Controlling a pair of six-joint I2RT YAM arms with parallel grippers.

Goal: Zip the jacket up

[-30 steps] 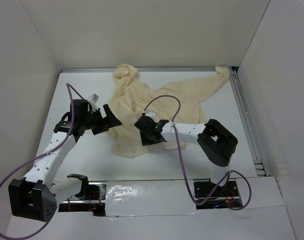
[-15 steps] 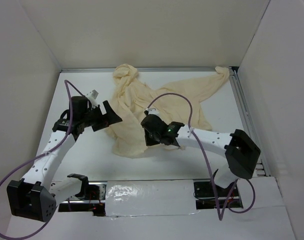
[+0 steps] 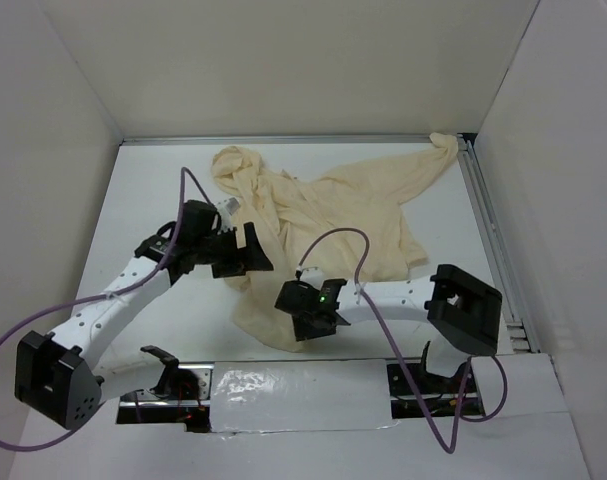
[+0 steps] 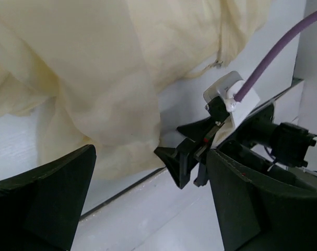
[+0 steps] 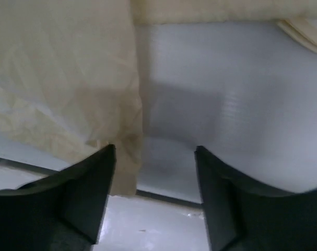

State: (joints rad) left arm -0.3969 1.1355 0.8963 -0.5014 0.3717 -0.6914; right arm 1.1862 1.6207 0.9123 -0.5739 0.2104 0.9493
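Note:
The cream jacket (image 3: pixel 333 210) lies wrinkled on the white table, hood at the far left, one sleeve reaching the far right corner, its hem near the front edge. My left gripper (image 3: pixel 260 250) is open and empty, hovering at the jacket's left edge. In the left wrist view (image 4: pixel 153 209) the jacket (image 4: pixel 95 63) fills the top, with a zipper-like edge (image 4: pixel 220 49) at its right. My right gripper (image 3: pixel 311 328) is open and empty over the lower hem. In the right wrist view (image 5: pixel 155 193) the jacket (image 5: pixel 59 78) hangs left, its hem corner (image 5: pixel 124 172) by the left finger.
White walls enclose the table on three sides. A metal rail (image 3: pixel 495 240) runs along the right side. A dark gap (image 5: pixel 168 200) and shiny tape (image 3: pixel 283 385) mark the near edge. Purple cables (image 3: pixel 333 245) loop over the arms. The right gripper's body (image 4: pixel 200 151) shows in the left wrist view.
My left gripper moved right, up to the jacket's edge. My right gripper pulled back toward the near edge. The jacket's hem now lies nearer and the hood has shifted left.

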